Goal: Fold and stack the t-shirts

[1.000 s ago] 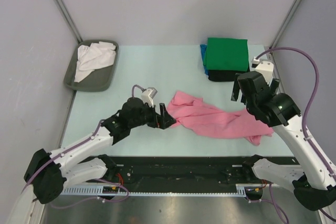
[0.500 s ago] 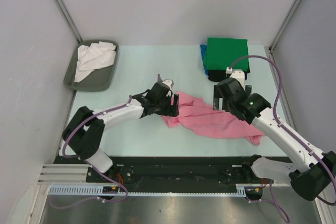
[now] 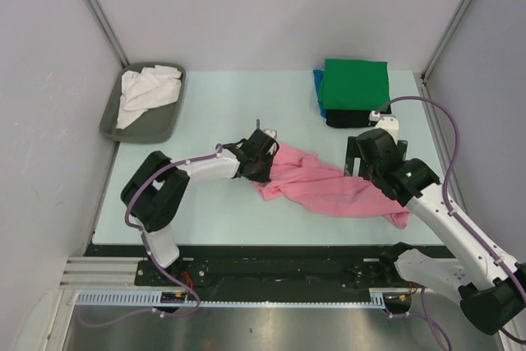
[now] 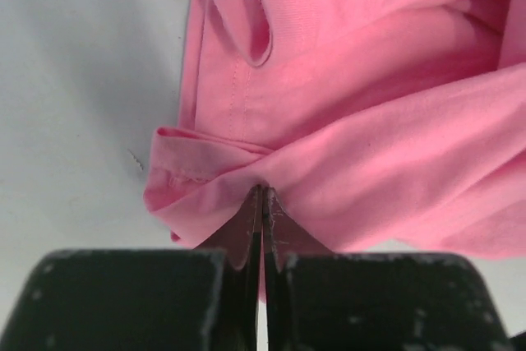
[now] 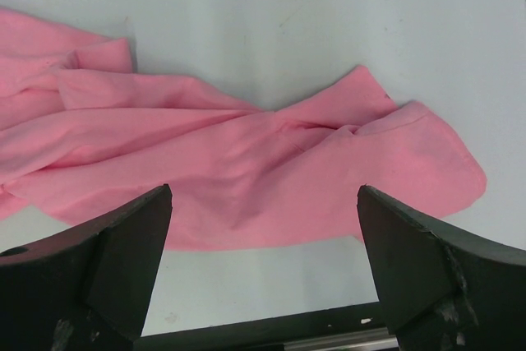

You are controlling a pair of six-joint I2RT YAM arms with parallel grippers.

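Left fingers (image 4: pixel 148 302) are pinched shut on a fold of the pink t-shirt (image 3: pixel 337 187), crumpled on the table (image 3: pixel 246 104); its long axis runs from them to below the wide-apart, empty right fingers (image 5: pixel 115 260).

A loose shirt (image 3: pixel 329 187) central on table (image 3: pixel 222 113), folded stack (image 3: pixel 354 88) behind-right, tray (image 3: pixel 113 131) with bundled shirt (image 3: pixel 148 92) far left.

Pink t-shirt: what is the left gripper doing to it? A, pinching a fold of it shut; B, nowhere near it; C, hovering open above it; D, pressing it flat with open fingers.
A: the left wrist view shows the left gripper closed tight on a bunched fold of the pink t-shirt.
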